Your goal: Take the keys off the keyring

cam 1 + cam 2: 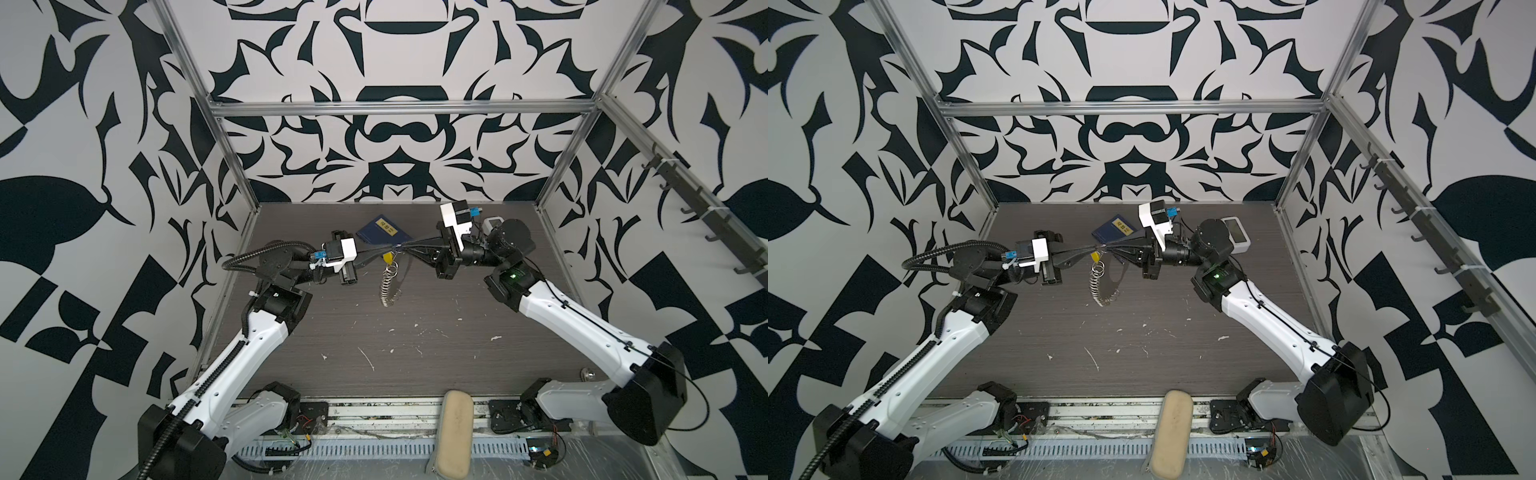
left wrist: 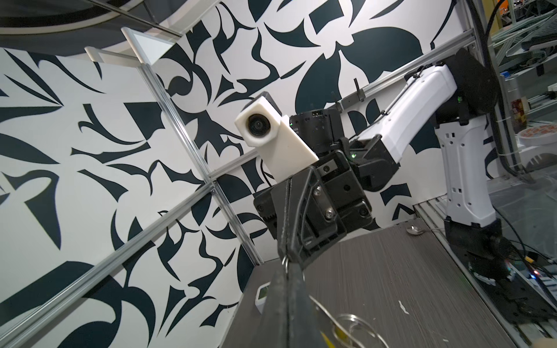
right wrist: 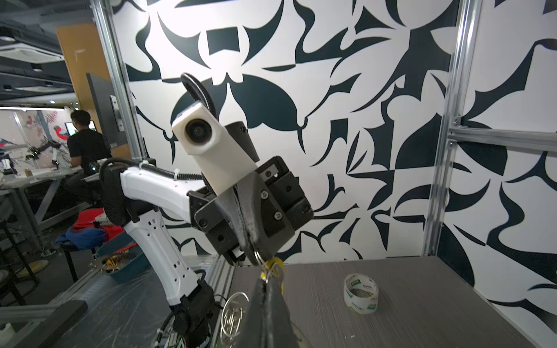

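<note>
Left hand [image 1: 382, 252] and right hand [image 1: 404, 248] both clamped shut on keyring [image 1: 388, 286] top, tips meeting, yellow keys [image 1: 388, 258] hanging just below

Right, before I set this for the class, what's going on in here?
Two robot arms, the left arm and right arm, meet nearly tip to tip above the table, both with jaws shut on the top of the keyring. Its string of silver rings dangles below. The yellow key tag hangs just under the jaws, not yet removed.
</note>
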`<state>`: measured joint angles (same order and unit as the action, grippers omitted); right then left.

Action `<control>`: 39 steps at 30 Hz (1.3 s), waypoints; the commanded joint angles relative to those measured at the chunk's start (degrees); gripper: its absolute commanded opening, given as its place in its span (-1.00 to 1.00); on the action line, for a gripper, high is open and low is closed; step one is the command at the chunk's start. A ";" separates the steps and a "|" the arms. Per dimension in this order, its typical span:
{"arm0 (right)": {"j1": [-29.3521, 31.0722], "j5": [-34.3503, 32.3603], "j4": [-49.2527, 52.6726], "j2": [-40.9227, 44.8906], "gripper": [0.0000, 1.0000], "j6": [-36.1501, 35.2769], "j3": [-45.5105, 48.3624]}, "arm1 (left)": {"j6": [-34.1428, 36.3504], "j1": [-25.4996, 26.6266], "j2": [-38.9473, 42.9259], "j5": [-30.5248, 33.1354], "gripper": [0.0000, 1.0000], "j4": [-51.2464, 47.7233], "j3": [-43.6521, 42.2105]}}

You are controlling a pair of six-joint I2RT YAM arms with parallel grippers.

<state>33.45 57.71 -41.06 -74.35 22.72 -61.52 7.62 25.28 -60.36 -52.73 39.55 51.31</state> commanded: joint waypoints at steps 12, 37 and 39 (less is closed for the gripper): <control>-1.66 -9.62 -33.74 -0.94 -1.00 15.94 -1.40 | -12.69 -0.18 -6.25 -0.39 -1.00 20.34 -2.49; -1.70 -6.56 13.46 7.38 -0.64 -12.62 -1.00 | -11.31 0.56 -9.34 -1.53 -1.00 15.13 2.30; -1.72 -5.54 16.33 7.21 -0.45 -14.25 -2.43 | -11.04 0.56 -9.18 -1.84 -1.00 14.38 2.31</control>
<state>31.92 50.41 -29.15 -68.45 12.86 -59.88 -4.32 26.20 -70.61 -54.13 55.05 51.75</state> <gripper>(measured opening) 0.261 0.042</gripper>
